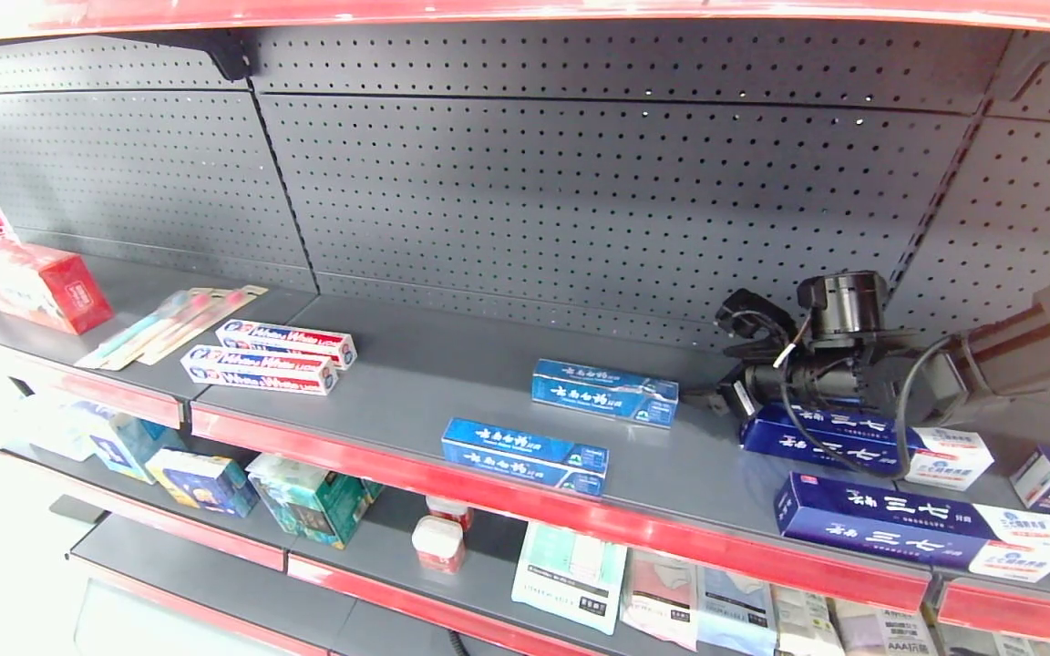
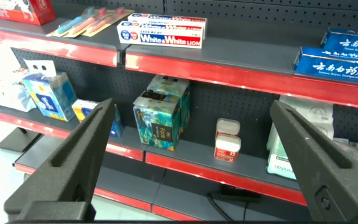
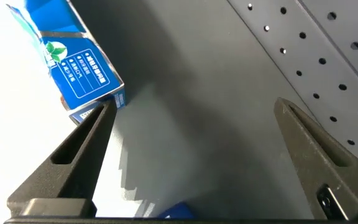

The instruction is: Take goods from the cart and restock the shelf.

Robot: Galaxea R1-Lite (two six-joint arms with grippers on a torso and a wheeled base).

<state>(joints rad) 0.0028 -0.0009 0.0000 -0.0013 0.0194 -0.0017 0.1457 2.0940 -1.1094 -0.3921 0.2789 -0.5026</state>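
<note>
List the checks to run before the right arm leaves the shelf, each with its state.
1. Right gripper empty, jaws open: ok.
2. Left gripper open, empty: ok.
3. Rear dark blue box lies flat on the shelf: ok.
4. Front dark blue box sits inside the shelf edge: ok.
5. Light blue box clear of the right gripper's finger: cannot tell; they look very close.

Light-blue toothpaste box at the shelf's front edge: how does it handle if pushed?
The light-blue toothpaste box lies flat, so it likely slides rather than tips or rolls. Carton, probably light and crushable. At the shelf lip, a forward nudge might drop it.
</note>
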